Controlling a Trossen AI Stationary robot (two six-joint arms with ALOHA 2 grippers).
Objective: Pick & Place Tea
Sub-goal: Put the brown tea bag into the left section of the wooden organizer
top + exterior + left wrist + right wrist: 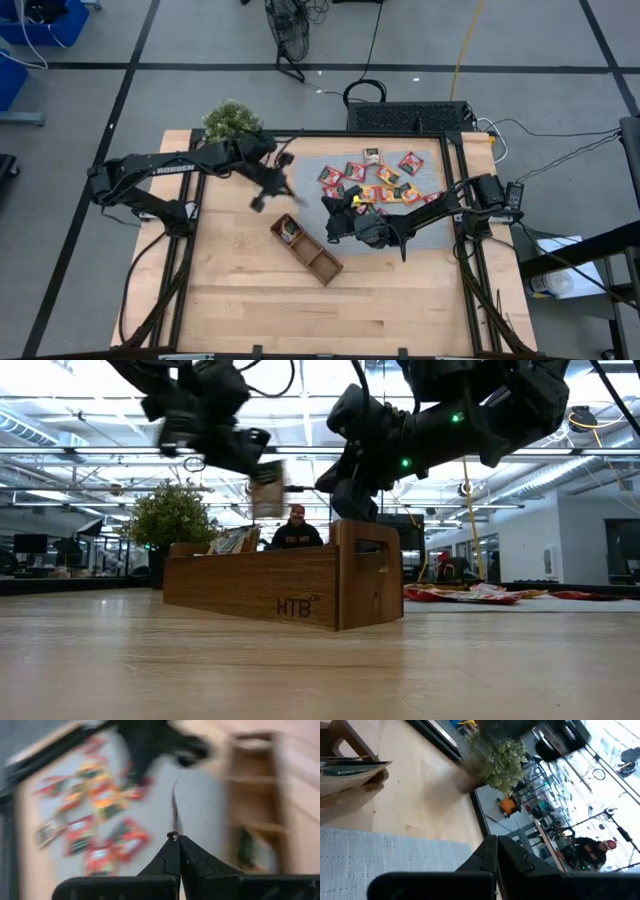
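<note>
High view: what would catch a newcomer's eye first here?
The bright scatter of tea sachets on the grey mat at the table's far side stands out first. Next, the wooden tray lying diagonally mid-table. The left gripper hangs between mat and tray, fingers pinching a sachet edge-on.

- wooden tray (308,249) lies diagonally mid-table; bare wood of the table (400,300) all around its near side, open for passage.
- right end effector (335,228) and its arm hang well above the table between the tray and the scattered tea sachets (380,182), blocking that gap.
- left end effector (262,200) sits above the mat (310,160) edge, beside the tray's far end.
- plant (232,120) crowds the far left corner.
</note>
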